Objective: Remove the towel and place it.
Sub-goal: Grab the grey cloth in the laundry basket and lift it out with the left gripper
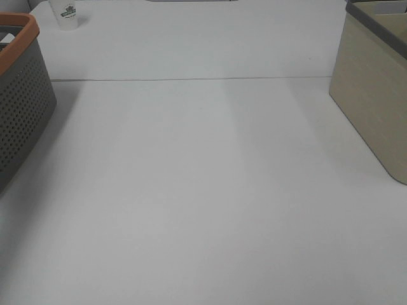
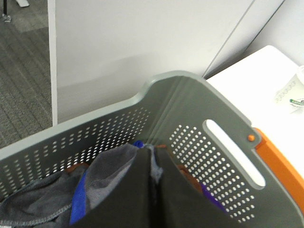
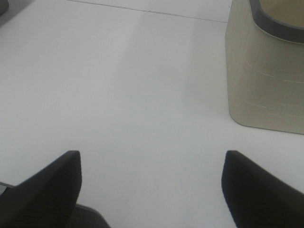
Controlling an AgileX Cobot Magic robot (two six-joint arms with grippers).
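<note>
In the left wrist view the dark grey towel (image 2: 111,168) lies inside the perforated grey basket (image 2: 190,109), bunched up beyond the fingertips. My left gripper (image 2: 152,154) is above the basket, shut, with nothing between its dark fingers. The right wrist view shows my right gripper (image 3: 152,185) wide open above the bare white table (image 3: 118,95), holding nothing. Neither gripper appears in the exterior high view, where only a corner of the basket (image 1: 19,95) shows at the left edge.
A blue cloth (image 2: 78,202) and something brown lie in the basket beside the towel. The basket has an orange rim (image 2: 278,161). A beige bin (image 1: 375,95) stands at the table's right edge. A white paper cup (image 1: 65,14) stands at the back left.
</note>
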